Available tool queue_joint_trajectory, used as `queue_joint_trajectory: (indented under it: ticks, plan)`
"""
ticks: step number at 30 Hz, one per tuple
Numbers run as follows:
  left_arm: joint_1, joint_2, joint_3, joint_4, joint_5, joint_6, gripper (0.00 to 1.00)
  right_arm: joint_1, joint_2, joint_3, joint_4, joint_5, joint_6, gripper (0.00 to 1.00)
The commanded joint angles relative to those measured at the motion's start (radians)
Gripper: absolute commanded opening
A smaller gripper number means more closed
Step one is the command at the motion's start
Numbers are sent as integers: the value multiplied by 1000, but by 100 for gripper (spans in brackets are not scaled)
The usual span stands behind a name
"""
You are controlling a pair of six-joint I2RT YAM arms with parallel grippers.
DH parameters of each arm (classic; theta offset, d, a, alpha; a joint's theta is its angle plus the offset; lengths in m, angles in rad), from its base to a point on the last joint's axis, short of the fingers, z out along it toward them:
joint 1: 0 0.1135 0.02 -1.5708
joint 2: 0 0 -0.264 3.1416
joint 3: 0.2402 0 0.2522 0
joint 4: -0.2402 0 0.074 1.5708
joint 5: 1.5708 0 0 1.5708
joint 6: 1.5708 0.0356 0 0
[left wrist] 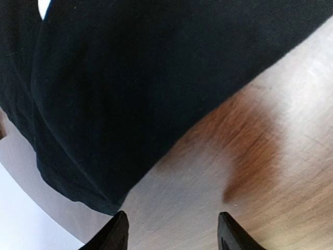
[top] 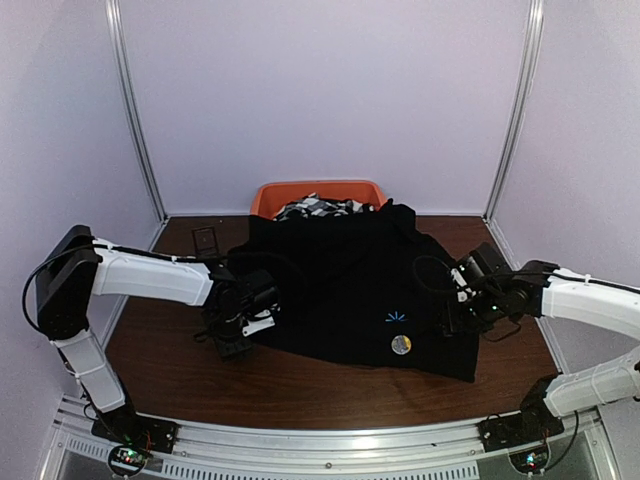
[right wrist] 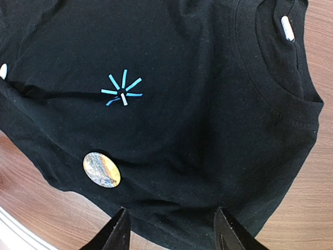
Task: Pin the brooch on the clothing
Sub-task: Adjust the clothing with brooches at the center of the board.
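Overhead, one brown wood-grain bench [top: 300,390] sits inside pale lilac walls [top: 330,100], with two metal posts [top: 138,120] at the back corners. One black shirt [top: 340,290] lies spread across it, with one round brooch [top: 401,345] on its front just below one light-blue starburst [top: 396,318]; one orange bin [top: 275,191] of patterned fabrics [top: 315,207] stands behind. The left fingers [left wrist: 117,232] are apart over bare wood beside the hem, the right fingers [right wrist: 118,232] apart above the hem near the brooch, both gripping nothing.

A black shirt [top: 340,285] lies spread on the brown surface [top: 300,390]. A round brooch [top: 401,346] sits on its near right part, just nearer than a blue mark [top: 396,318]. The left arm [top: 150,275] reaches the shirt's left edge, the right arm [top: 590,300] its right edge. An orange bin [top: 320,188] stands at the far side.
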Motion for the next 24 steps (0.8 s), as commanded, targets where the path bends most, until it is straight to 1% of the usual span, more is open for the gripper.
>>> queue_joint_trajectory:
  ticks: [1, 10, 17, 20, 22, 24]
  plan:
    - [-1, 27, 3, -4, -91, -10, 53, 14, -18, 7, -9, 40, 23, 56]
    - [-1, 18, 4, 63, -165, -11, 54, 40, 2, 9, 10, 41, 22, 56]
    - [-1, 17, 22, 97, -109, 22, 53, 47, 16, 20, 24, 39, 24, 56]
    - [-1, 41, 25, 100, -106, 27, 48, 51, 22, 17, 38, 35, 27, 56]
    - [-1, 58, 29, 100, -111, 23, 40, 53, 25, 13, 49, 28, 33, 56]
    - [-1, 70, 32, 100, -129, 21, 34, 56, 26, 11, 57, 23, 34, 56]
